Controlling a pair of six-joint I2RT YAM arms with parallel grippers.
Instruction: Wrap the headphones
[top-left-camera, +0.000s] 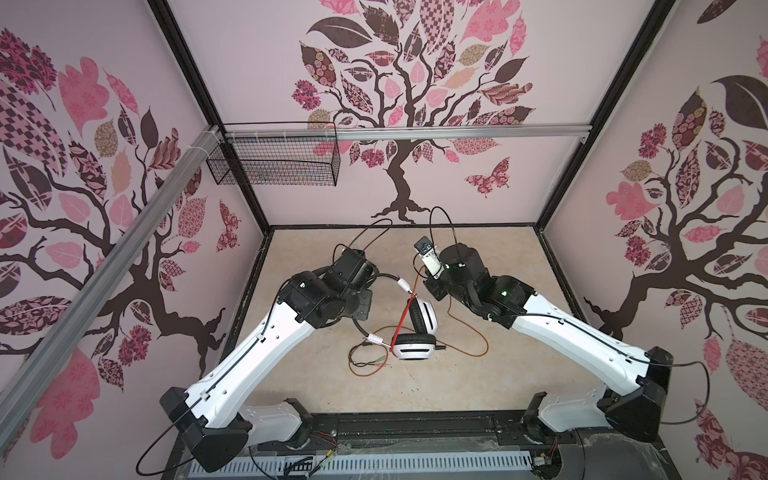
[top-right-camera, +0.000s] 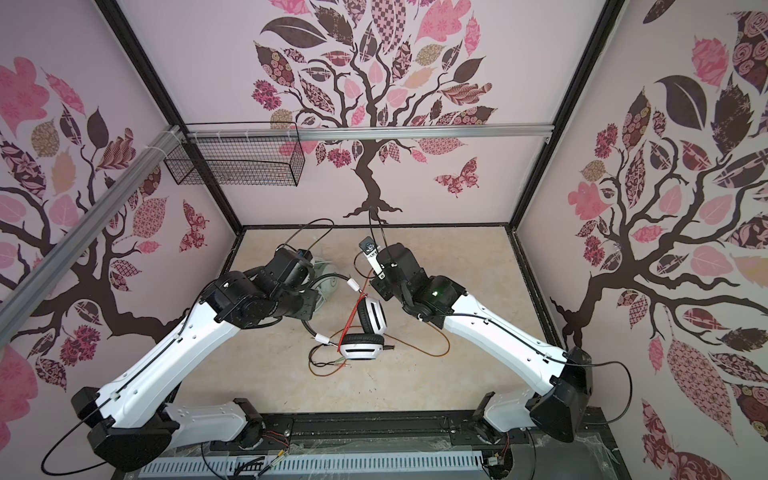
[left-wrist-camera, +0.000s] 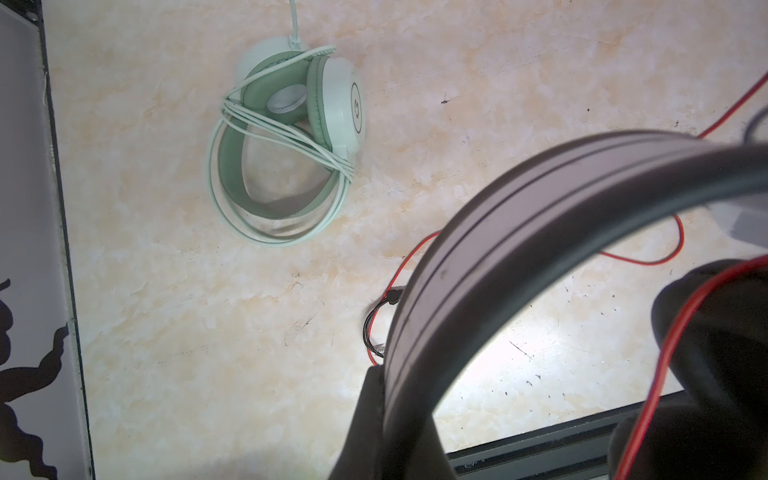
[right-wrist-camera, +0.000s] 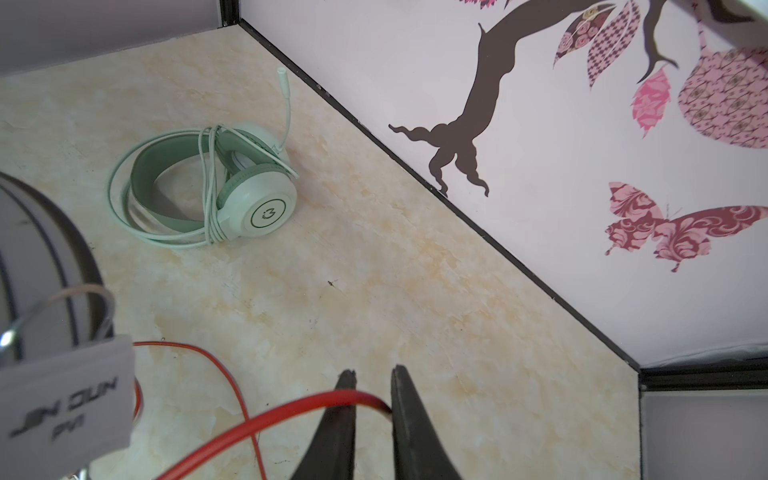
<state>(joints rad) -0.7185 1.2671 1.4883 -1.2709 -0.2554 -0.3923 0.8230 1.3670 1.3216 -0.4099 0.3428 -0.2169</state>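
The white headset is held up over the middle of the tan table, with its red cable loose around it. The left gripper is clamped on its band. The right gripper has its jaws a little apart, with the red cable between them. Farther back lies the green headset, with its own cable wound round it. A wire basket hangs on the back wall, which has a tree picture on it.

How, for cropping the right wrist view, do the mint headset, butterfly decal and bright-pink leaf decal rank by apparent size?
1. mint headset
2. butterfly decal, cut by the frame edge
3. bright-pink leaf decal
The headset lies nearer the camera, so true sizes are unsure.
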